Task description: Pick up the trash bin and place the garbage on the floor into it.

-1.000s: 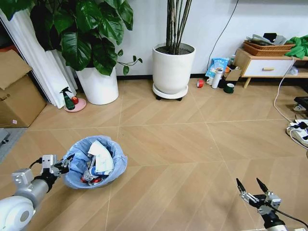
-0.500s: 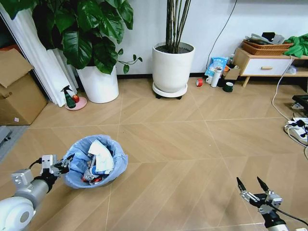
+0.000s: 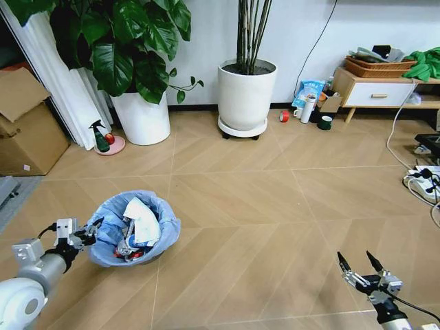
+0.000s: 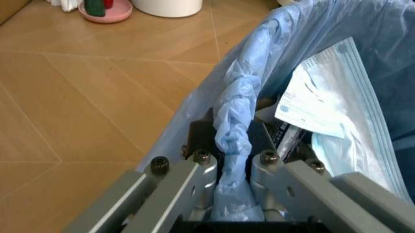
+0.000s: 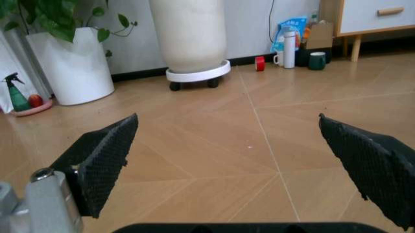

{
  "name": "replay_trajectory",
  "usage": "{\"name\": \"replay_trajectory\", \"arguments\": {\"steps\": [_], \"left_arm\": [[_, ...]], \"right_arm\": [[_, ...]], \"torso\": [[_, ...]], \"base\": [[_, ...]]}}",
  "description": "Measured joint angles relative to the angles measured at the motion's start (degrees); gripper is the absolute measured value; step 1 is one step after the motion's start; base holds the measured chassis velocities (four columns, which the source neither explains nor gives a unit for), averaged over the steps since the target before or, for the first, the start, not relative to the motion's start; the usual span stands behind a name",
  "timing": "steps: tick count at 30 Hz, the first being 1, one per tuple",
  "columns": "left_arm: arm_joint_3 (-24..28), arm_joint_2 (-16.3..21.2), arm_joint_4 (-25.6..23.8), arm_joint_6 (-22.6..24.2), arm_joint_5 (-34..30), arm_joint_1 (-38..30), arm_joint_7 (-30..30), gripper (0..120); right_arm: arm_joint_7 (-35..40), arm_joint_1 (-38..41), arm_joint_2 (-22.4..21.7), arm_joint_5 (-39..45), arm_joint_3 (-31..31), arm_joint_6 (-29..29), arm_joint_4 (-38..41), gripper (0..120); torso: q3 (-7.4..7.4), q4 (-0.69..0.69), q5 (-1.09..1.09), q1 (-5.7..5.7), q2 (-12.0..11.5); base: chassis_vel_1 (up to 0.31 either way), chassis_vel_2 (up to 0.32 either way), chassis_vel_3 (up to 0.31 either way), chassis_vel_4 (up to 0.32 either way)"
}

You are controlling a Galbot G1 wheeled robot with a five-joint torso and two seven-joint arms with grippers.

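— Two fingers of our left gripper [image 4: 234, 167] were pressed onto the rolled blue bag edge at the rim of the small round black trash bin lined with crinkly light-blue plastic [image 3: 110, 247], weren't they?

— Yes. We pinched rim and liner together, we think, because the bag alone would slide off; clamping both gave us a handle on the near-left side of the bin, which sat on the pale wooden herringbone floor [image 3: 261, 227] to our front left.

— And what lay inside?

— We saw the garbage [image 3: 137, 230] already in it: a white and light-blue face mask on top, with something red and dark bits below.

— What about our other arm?

— Our right gripper [image 3: 360, 265] hung low at the front right, well apart from the bin, its black fingertips spread wide and holding nothing. We judged it was kept ready for any litter left on the floor.

— Anything else near?

— Far off by the wall stood a big white round plant pot on a wheeled base [image 3: 246, 96] and a green spray bottle [image 3: 100, 139], neither ours to touch.
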Motion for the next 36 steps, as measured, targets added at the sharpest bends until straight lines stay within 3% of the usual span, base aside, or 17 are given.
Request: {"name": "replay_trajectory", "arguments": {"steps": [36], "left_arm": [[-2.18, 0.18, -0.97, 0.07, -0.77, 1.81, 0.05, 1]], "right_arm": [[-0.12, -0.83, -0.17, 0.16, 0.2, 0.18, 0.22, 100]], "torso": [[0.0, -0.01, 0.01, 0.0, 0.0]], "base": [[0.013, -0.018, -0.018, 0.016]]}}
